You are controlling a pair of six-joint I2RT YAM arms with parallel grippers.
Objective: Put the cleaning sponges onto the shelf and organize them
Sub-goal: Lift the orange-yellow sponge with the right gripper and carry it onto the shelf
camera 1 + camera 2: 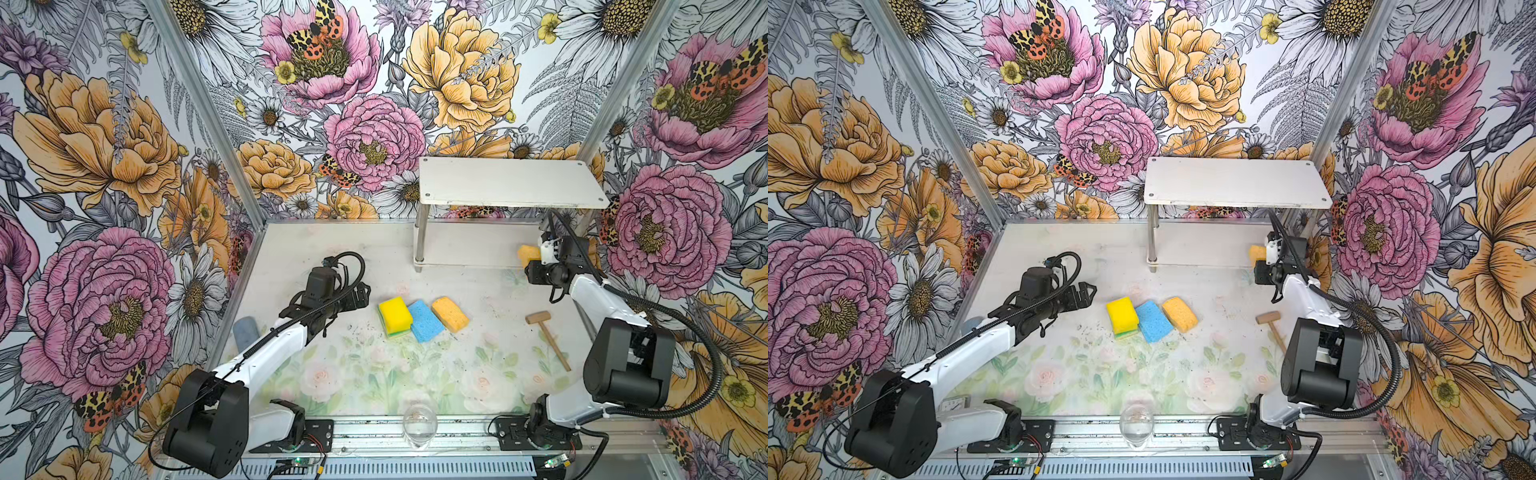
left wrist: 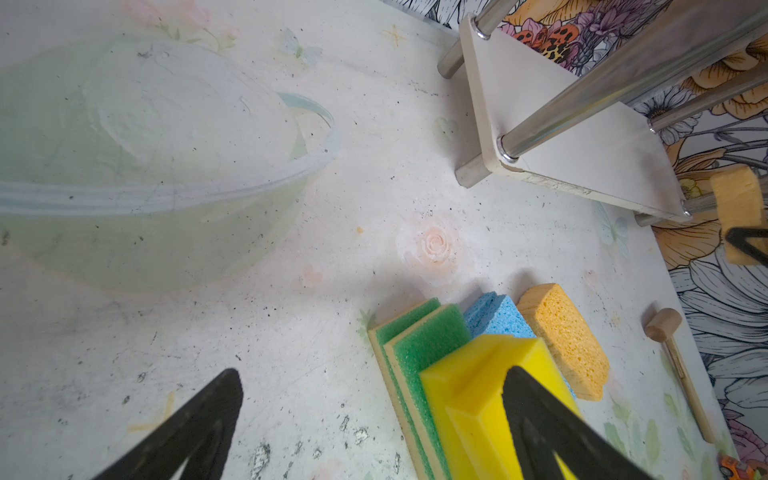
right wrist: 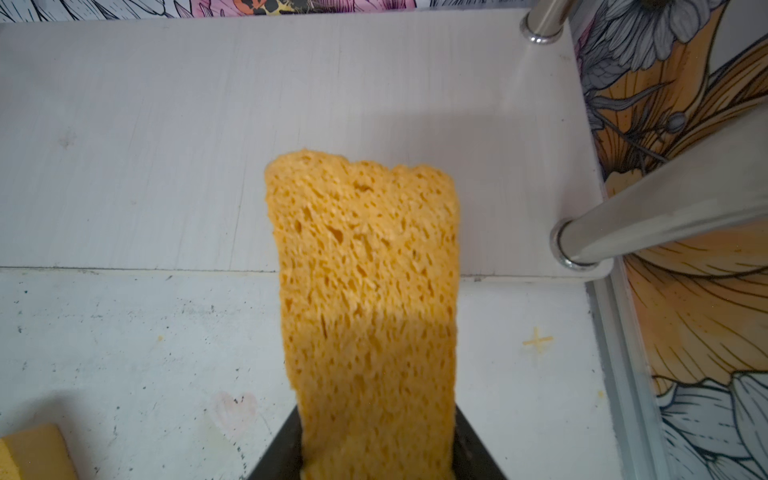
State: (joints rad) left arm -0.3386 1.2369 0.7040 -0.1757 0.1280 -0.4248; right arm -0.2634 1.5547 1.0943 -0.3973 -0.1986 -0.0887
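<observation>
Now right claw [image 3: 376,440] pinches the orange sponge [image 3: 365,249] by one end, tip over the shelf [image 3: 166,124] lower board; looks soft, light, squashy. Left claw [image 2: 374,374] spread wide, empty, near yellow sponge [image 2: 478,395] on bench [image 1: 457,374].

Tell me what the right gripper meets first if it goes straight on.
The right gripper, shut on the orange sponge, aims into the shelf above its lower board, which looks bare ahead. Likely the sponge grazes that board first; height is unclear.
</observation>
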